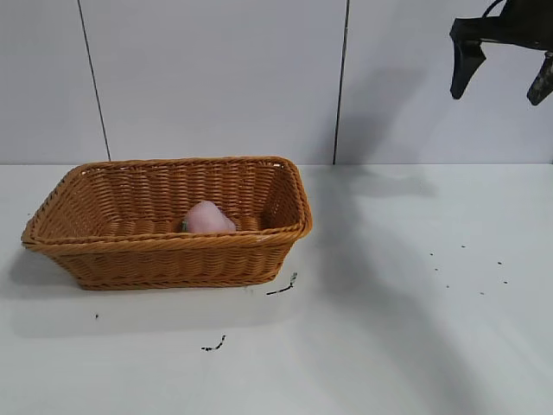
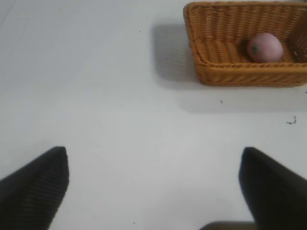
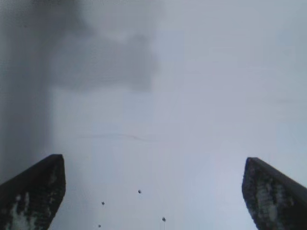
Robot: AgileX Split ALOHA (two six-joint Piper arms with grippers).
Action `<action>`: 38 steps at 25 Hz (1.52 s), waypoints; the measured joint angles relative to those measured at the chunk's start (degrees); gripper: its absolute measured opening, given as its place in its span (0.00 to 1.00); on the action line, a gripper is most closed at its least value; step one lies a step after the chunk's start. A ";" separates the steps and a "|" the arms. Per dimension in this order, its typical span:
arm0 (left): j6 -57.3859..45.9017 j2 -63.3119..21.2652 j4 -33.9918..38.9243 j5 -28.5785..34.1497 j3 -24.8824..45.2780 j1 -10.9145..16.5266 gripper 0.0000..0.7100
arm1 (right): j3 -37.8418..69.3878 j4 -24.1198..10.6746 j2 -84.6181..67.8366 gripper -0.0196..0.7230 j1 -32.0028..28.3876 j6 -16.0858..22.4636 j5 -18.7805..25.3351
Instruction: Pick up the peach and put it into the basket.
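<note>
The pale pink peach (image 1: 207, 218) lies inside the orange-brown wicker basket (image 1: 164, 259) at the left of the table. Both also show in the left wrist view, the peach (image 2: 265, 47) with its green stem visible, in the basket (image 2: 240, 73). My right gripper (image 1: 504, 85) hangs high at the upper right, open and empty, far from the basket. In its own view its fingers (image 3: 33, 194) stand wide apart over bare table. My left gripper (image 2: 154, 163) is out of the exterior view; its fingers (image 2: 36, 184) are wide open and empty, well away from the basket.
Small dark marks lie on the white table in front of the basket (image 1: 282, 286) and at the right (image 1: 467, 268). A grey panelled wall stands behind the table.
</note>
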 joint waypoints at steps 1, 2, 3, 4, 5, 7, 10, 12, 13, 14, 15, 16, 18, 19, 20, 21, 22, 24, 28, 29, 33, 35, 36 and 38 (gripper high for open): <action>0.00 0.00 0.00 0.00 0.00 0.00 0.98 | 0.00 0.15 -0.28 0.96 0.06 -0.20 0.00; 0.00 0.00 0.00 0.00 0.00 0.00 0.98 | 0.00 0.20 -0.43 0.96 0.13 -0.34 0.00; 0.00 0.00 0.00 0.00 0.00 0.00 0.98 | 0.00 0.20 -0.65 0.96 0.14 -0.41 0.00; 0.00 0.00 0.00 0.00 0.00 0.00 0.98 | 0.06 0.20 -0.82 0.96 0.14 -0.41 0.00; 0.00 0.00 0.00 0.00 0.00 0.00 0.98 | 0.46 0.20 -1.30 0.96 0.14 -0.41 0.00; 0.00 0.00 0.00 0.00 0.00 0.00 0.98 | 2.34 0.20 -3.12 0.96 0.14 -0.41 0.00; 0.00 0.00 0.00 0.00 0.00 0.00 0.98 | 9.83 0.93 -9.17 0.96 0.14 -0.41 -0.05; 0.00 0.00 0.00 0.00 0.00 0.00 0.98 | 16.85 1.26 -15.19 0.96 0.14 -0.66 -0.05; 0.00 0.00 0.00 0.00 0.00 0.00 0.98 | 21.24 1.33 -19.03 0.96 0.14 -1.00 -0.17; 0.00 0.00 0.00 0.00 0.00 0.00 0.98 | 25.01 1.33 -23.13 0.96 0.14 -1.45 -0.12; 0.00 0.00 0.00 0.00 0.00 0.00 0.98 | 29.64 1.33 -26.71 0.96 0.14 -1.79 -0.12; 0.00 0.00 0.00 0.00 0.00 0.00 0.98 | 34.31 1.45 -31.11 0.96 0.14 -2.05 -0.05; 0.00 0.00 0.00 0.00 0.00 0.00 0.98 | 42.87 1.51 -40.07 0.96 0.14 -2.32 -0.06; 0.00 0.00 0.00 0.00 0.00 0.00 0.98 | 47.52 1.51 -43.95 0.96 0.14 -2.32 0.00; 0.00 0.00 0.00 0.00 0.00 0.00 0.98 | 52.16 1.51 -48.54 0.96 0.14 -2.32 0.08; 0.00 0.00 0.00 0.00 0.00 0.00 0.98 | 56.68 1.51 -53.11 0.96 0.14 -2.32 0.08; 0.00 0.00 0.00 0.00 0.00 0.00 0.98 | 60.40 1.51 -56.80 0.96 0.14 -2.27 0.14; 0.00 0.00 0.00 0.00 0.00 0.00 0.98 | 68.84 1.51 -65.70 0.96 0.14 -2.28 0.06; 0.00 0.00 0.00 0.00 0.00 0.00 0.98 | 81.83 1.51 -83.24 0.96 0.14 -2.28 -3.51; 0.00 0.00 0.00 0.00 0.00 0.00 0.98 | 84.02 1.75 -87.07 0.96 0.14 -2.28 -4.60; 0.00 0.00 0.00 0.00 0.00 0.00 0.98 | 91.69 2.34 -103.68 0.96 0.14 -2.28 -9.07; 0.00 0.00 0.00 0.00 0.00 0.00 0.98 | 92.92 2.34 -110.38 0.96 0.14 -2.28 -9.28; 0.00 0.00 0.00 0.00 0.00 0.00 0.98 | 93.04 2.39 -113.31 0.96 0.14 -2.28 -9.35; 0.00 0.00 0.00 0.00 0.00 0.00 0.98 | 93.17 2.39 -118.00 0.96 0.14 -2.28 -9.65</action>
